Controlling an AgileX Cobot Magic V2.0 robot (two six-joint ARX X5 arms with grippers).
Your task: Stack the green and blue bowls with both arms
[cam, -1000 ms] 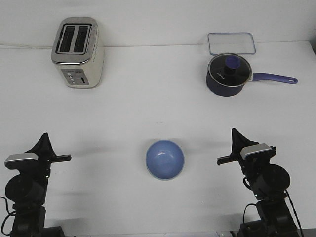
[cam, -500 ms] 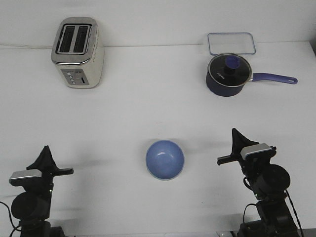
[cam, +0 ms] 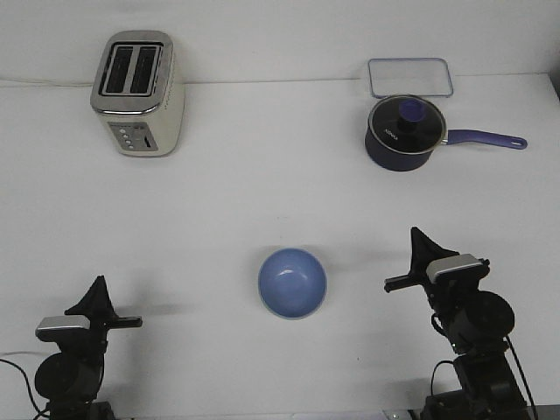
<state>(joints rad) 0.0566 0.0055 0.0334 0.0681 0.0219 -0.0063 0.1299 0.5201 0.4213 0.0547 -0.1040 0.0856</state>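
Observation:
The light blue bowl [cam: 292,283] sits upright on the white table, near the middle and towards the front, with nothing in it. The green bowl does not show anywhere in the front view. My left gripper [cam: 98,285] is low at the front left, well to the left of the blue bowl, its fingers drawn to a single point and holding nothing. My right gripper [cam: 417,235] stands to the right of the blue bowl, apart from it, its fingers also together and empty.
A silver toaster [cam: 138,93] stands at the back left. A dark navy pot [cam: 405,133] with a purple handle stands at the back right, with a clear rectangular lidded container [cam: 410,76] behind it.
My left arm has drawn back and down towards the table's front edge. The right arm and the blue bowl have not moved.

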